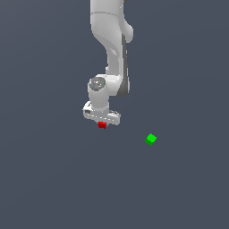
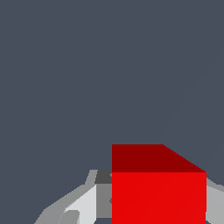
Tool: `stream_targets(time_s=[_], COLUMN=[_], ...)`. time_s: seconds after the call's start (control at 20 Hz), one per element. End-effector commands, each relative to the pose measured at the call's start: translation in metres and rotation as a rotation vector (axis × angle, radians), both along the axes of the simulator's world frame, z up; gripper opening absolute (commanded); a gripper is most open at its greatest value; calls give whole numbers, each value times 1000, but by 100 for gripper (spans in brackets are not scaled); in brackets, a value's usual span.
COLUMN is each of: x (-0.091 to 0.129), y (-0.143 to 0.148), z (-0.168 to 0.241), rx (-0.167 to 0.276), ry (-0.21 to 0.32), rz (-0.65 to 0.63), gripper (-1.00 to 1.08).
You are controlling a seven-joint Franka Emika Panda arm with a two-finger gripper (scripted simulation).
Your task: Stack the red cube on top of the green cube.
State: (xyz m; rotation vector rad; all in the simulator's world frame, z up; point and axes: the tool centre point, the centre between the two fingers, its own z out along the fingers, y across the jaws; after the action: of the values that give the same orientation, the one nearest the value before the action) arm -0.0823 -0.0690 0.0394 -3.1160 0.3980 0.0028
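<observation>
Fingers closed on red cube; green cube well apart, toward exterior view's right, slightly nearer its bottom.

My arm reaches down from the top of the exterior view, its white links bending at a joint before the wrist turns straight down. The gripper hangs below that wrist, pointing downward, its broad white body set crosswise. I see the red cube sitting right under it between the fingers, which press against the cube's sides in the wrist view. The gripper is closed on it, directly beneath the wrist.
</observation>
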Motion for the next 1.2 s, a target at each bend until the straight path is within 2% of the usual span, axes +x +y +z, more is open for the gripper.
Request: stream_targets(time_s=[0.0,0.55,1.15], x=[0,0,2], y=[0,0,1], z=[13,75,81], rx=[0,0,-1], ry=[-1,-1,-2], rz=[0,0,0], gripper=[-100,-100,-100])
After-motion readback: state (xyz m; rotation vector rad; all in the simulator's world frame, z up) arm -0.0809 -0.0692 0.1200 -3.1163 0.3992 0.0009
